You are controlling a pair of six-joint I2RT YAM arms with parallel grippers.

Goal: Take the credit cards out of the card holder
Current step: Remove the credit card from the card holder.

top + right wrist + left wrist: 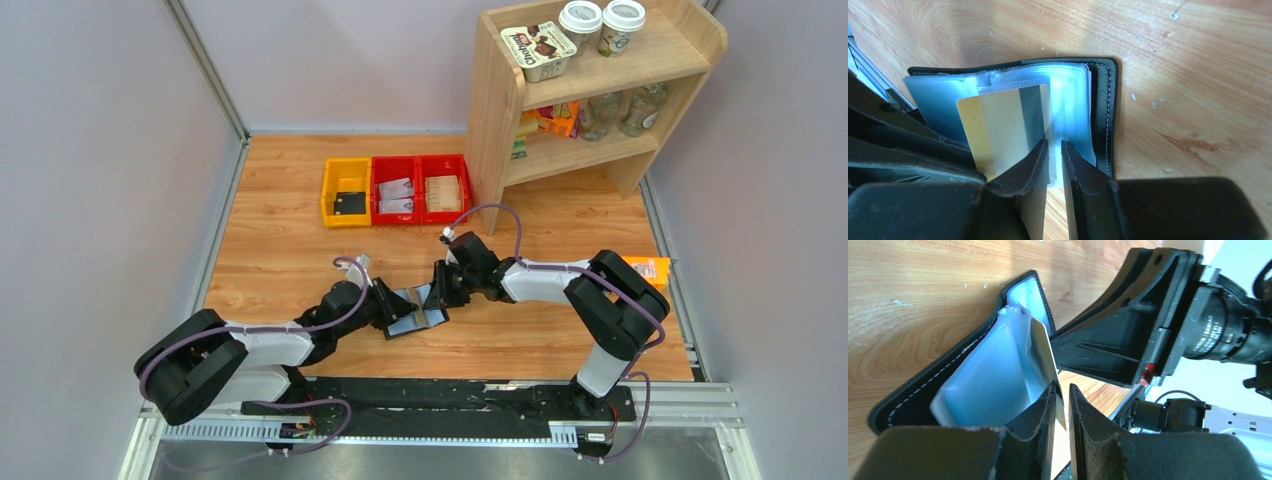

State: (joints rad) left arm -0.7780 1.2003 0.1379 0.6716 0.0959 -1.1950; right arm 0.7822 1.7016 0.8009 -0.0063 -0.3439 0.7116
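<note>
Bracing the small black leather-like bifold card holder open on the light wooden tabletop, the right gripper has its jaws drawn narrow on the right-hand leaf and its clear plastic sleeves, evidently so the case cannot slide when a card is drawn. 1 pale gold rectangular plastic credit card with a grey stripe stands partly out of its sleeve. The left gripper straddles that card's free edge with jaws almost together; a sliver of light shows beside 1 pad, so firm contact cannot be confirmed. Judgement: extraction step, card not yet free. The 2 grippers sit close across the fold; bare wood on the left arm's side gives room for withdrawal.
</note>
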